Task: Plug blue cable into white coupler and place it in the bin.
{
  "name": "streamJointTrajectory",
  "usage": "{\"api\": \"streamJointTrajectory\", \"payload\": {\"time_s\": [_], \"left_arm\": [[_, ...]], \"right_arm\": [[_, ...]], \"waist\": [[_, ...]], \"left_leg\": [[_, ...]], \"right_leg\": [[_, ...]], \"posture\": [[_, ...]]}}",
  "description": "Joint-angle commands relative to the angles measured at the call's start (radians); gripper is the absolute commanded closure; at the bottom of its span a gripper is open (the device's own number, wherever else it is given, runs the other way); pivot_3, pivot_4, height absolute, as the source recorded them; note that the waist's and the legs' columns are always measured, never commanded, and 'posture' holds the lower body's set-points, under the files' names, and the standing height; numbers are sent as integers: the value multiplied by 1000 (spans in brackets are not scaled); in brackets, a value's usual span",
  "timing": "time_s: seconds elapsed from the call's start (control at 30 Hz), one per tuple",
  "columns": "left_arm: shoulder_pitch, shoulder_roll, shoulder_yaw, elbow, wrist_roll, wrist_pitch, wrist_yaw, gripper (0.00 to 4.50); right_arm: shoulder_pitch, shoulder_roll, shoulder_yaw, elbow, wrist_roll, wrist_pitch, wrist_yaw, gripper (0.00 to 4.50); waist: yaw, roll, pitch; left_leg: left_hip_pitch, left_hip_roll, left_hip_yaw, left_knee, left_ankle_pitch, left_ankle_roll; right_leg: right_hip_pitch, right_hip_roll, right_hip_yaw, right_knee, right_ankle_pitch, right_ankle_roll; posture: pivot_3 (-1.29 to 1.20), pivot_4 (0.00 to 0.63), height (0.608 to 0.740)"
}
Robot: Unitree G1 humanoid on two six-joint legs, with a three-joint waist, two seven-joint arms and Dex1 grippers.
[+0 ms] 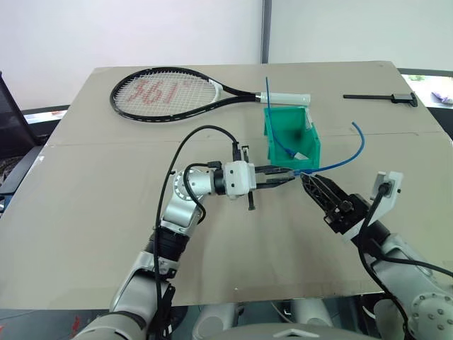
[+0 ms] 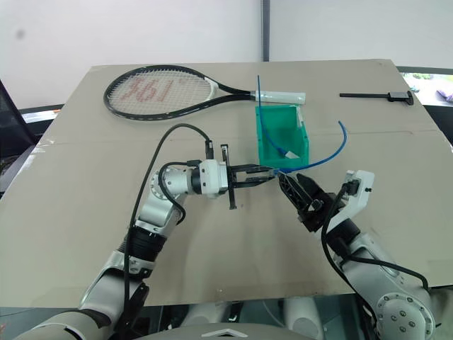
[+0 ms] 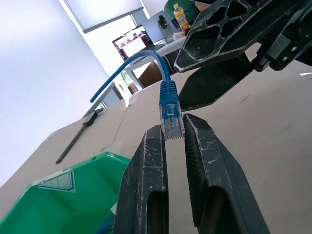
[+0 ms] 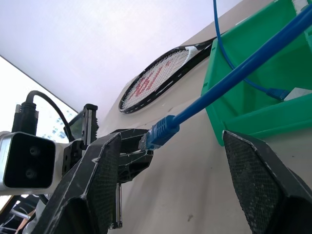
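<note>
Bright, even daylight; soft shadows, blown-out window glare, close claw fingers [image 3: 146,190] slightly blurred.

Tan table [image 1: 85,212] before pale wall [image 1: 141,32], perhaps daylit.

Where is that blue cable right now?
In the left eye view the blue cable hangs above the table, its plug pinched in the left gripper just in front of the green bin, arcing toward the robot's right past the open right gripper.

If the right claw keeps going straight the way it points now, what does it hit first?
Most likely the blue cable, just behind its plug, which the left claw grips. The cable passes between the right claw's open fingers; depth is uncertain.
</note>
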Motion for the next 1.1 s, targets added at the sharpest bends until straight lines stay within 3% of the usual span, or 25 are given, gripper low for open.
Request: {"api": "streamJointTrajectory", "payload": {"time_s": [0.03, 0.3, 0.53, 0.77, 0.83, 0.87, 0.97, 1.1], "left_arm": [[2, 6, 12, -21, 8, -60, 22, 4500], [18, 10, 0, -5, 16, -105, 35, 4500], [21, 14, -4, 6, 13, -121, 31, 4500], [23, 19, -1, 4, -28, -57, 21, 4500], [31, 32, 21, -27, -87, 54, 20, 3509], [35, 41, 30, -37, -104, 84, 18, 3378], [49, 69, 70, -59, -152, 186, 35, 2044], [90, 224, 235, -33, -248, 459, 85, 476]], "right_arm": [[-36, -9, 18, 0, 42, -39, -23, 1280], [-70, -35, 64, 19, 63, -63, -55, 1280], [-76, -60, 79, 28, 69, -86, -62, 4469], [-80, -81, 92, 30, 71, -98, -58, 4469], [-84, -87, 93, 30, 72, -102, -57, 4500], [-86, -90, 93, 30, 74, -104, -56, 4500], [-93, -101, 88, 36, 81, -110, -52, 4500], [-102, -136, 69, 70, 87, -106, -19, 4500]], "waist": [[-1, 0, 0], [-1, 0, 0], [-1, 0, 0], [-1, 0, 0], [-1, 0, 0], [-3, 0, 0], [-11, 0, 0], [-30, 0, 0]], "left_leg": [[0, 0, 0, 0, 0, 0], [0, 0, 0, 0, 0, 0], [0, 0, 0, 0, 0, 0], [0, 0, 0, 0, 0, 0], [0, 0, 0, 0, 0, 0], [0, 0, 0, 0, 0, 0], [0, 0, 0, 0, 0, 0], [1, 1, 0, 0, 0, 0]], "right_leg": [[0, 0, 0, 0, 0, 0], [0, 0, 0, 0, 0, 0], [0, 1, 0, 0, 0, 0], [0, 1, 0, 0, 0, 0], [0, 1, 0, 0, 0, 0], [0, 1, 0, 0, 0, 0], [0, 2, 0, 0, 0, 0], [0, 3, 0, 0, 0, 0]], "posture": [[0, 150, 740], [0, 150, 740], [0, 150, 740], [0, 150, 740], [0, 150, 740], [0, 150, 740], [0, 150, 740], [0, 150, 740]]}}
